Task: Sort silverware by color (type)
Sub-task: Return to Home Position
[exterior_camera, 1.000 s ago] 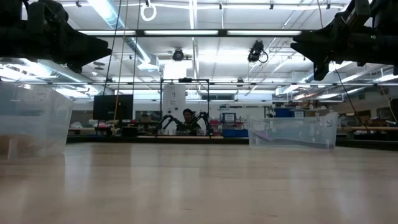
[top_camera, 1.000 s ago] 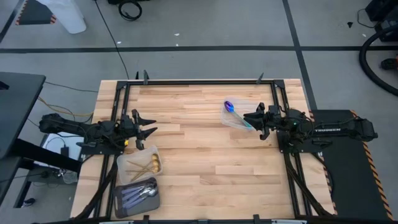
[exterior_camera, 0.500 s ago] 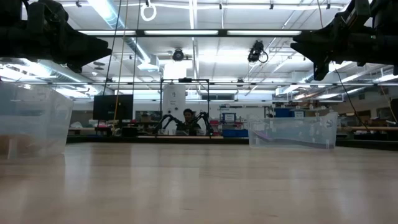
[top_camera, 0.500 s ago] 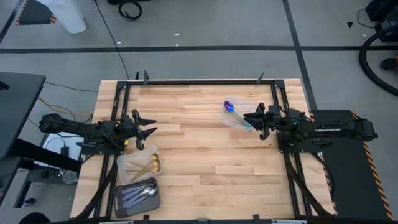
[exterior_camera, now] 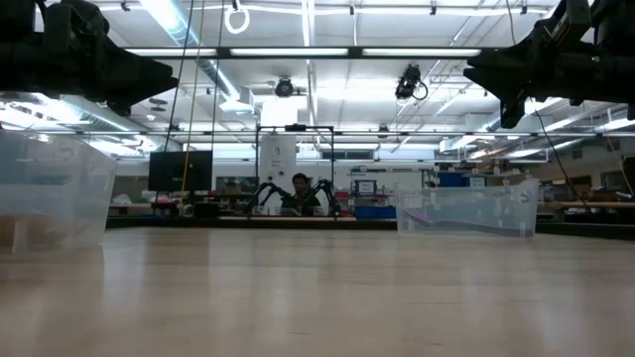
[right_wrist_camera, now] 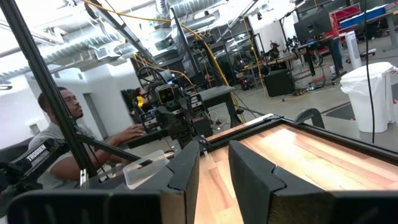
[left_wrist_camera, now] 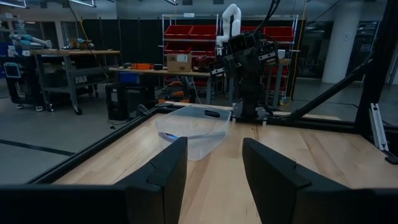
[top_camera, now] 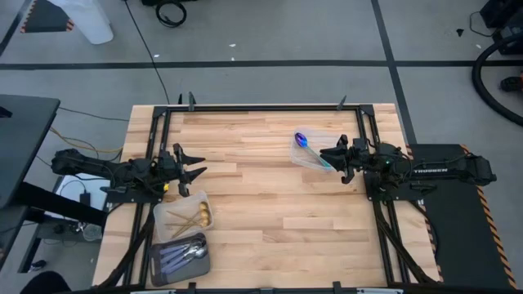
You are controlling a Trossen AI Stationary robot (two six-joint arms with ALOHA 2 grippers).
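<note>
— Nearest, at 8 o'clock on the worktop: black bin, holding the lavender-handled silver spoons. Just past it, at its 12, clear bin with the gold ones.

— Left pincer at 9 o'clock, partly open, empty. Right pincer at 3, narrowly parted, empty too, above the far clear bin edge, iridescent spoon inside at 2.

Right gripper: two dark fingers set apart, held above the wood.
Table: light wooden planks running to the far end.
Left arm: dark, at the table's far end.
Clear container: on the table near the left arm.
Person: seated beyond the far end, one hand stretched forward.
White bag: off the table, out in the room.
</note>
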